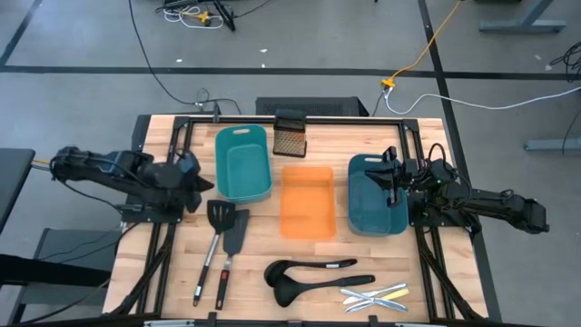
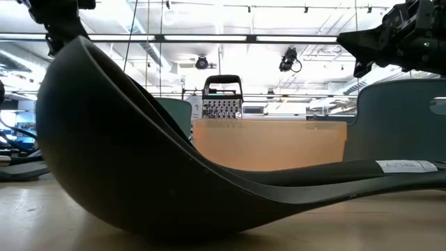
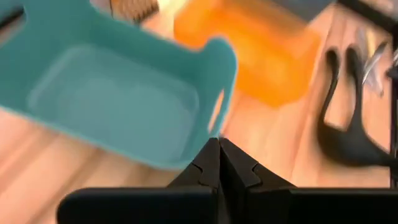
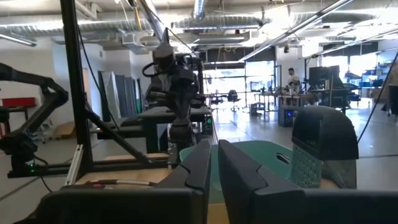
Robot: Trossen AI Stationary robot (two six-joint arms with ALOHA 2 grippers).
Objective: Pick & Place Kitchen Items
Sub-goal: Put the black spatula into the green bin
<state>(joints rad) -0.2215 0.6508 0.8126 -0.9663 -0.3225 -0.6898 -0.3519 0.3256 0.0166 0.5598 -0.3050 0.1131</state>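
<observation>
We see three trays across the middle of the table [image 1: 154, 136]: teal tray [image 1: 243, 163] toward the left, orange tray [image 1: 307, 202] in the centre, blue tray [image 1: 376, 194] on the right. One box grater sits at the far edge behind the orange tray.

Task items all lie along the near edge:
- two spatulas [image 1: 221, 238] side by side, near-left, heads just short of the teal tray
- two ladles [image 1: 313, 275] touching, near-centre, in front of the orange tray
- a small cluster of cutlery [image 1: 374, 297] at the near-right; we can't count the pieces

All three trays look empty.

Left gripper [image 1: 205, 187] sits at the left edge beside the teal tray, fingers pressed together, holding nothing. Right gripper [image 1: 388, 173] hovers over the blue tray, fingers [image 4: 199, 163] a narrow slit apart, nothing between them.

In the low view one ladle bowl [image 2: 104, 146] blocks most of the table.
</observation>
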